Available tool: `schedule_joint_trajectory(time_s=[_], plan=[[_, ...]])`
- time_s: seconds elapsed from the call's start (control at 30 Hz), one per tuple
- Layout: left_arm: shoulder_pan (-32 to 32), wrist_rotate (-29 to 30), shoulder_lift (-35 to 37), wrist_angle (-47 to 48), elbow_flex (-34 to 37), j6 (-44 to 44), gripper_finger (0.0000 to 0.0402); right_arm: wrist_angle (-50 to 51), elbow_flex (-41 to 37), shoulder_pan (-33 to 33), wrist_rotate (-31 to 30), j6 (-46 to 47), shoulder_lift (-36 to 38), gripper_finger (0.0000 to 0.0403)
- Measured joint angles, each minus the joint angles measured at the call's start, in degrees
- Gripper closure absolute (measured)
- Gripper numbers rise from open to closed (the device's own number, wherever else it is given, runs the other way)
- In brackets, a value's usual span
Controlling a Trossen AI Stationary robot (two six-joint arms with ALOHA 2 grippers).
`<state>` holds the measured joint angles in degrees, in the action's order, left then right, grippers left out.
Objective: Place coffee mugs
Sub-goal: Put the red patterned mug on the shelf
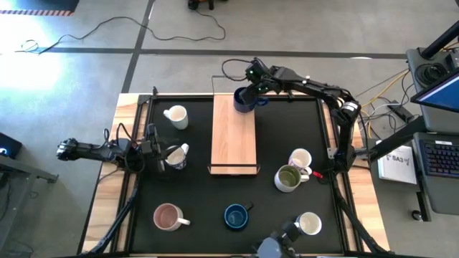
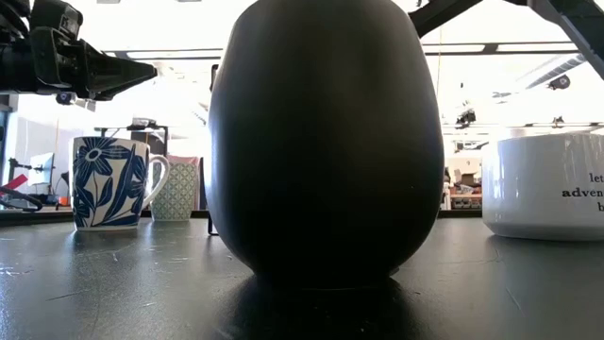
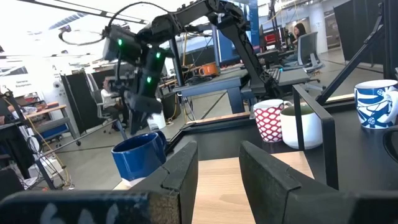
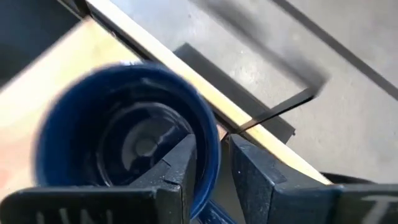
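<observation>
While right gripper sits over blue mug, fingers straddle its rim, one inside, one outside, slightly apart. Mug stands on far end of wooden tray, empty inside. Left gripper waits open beside blue-flowered mug. Green mug holds greenish inside.
</observation>
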<state>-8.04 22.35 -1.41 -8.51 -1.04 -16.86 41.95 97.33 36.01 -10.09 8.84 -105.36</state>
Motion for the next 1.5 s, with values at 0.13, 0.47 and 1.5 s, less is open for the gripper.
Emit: schedule_joint_trajectory(time_s=[0.13,0.47,1.5], plan=[[0.0,0.0,0.0,0.0,0.0,0.0,0.0301,2.0,1.0,-0.1,0.0,0.2,2.4,0.0317],[0.0,0.0,0.0,0.0,0.0,0.0,0.0301,19.1,0.9,-4.9,10.2,4.2,6.7,0.0332],[0.0,0.0,0.0,0.0,0.0,0.0,0.0301,31.9,-28.7,-31.6,5.9,38.8,29.8,0.0321]])
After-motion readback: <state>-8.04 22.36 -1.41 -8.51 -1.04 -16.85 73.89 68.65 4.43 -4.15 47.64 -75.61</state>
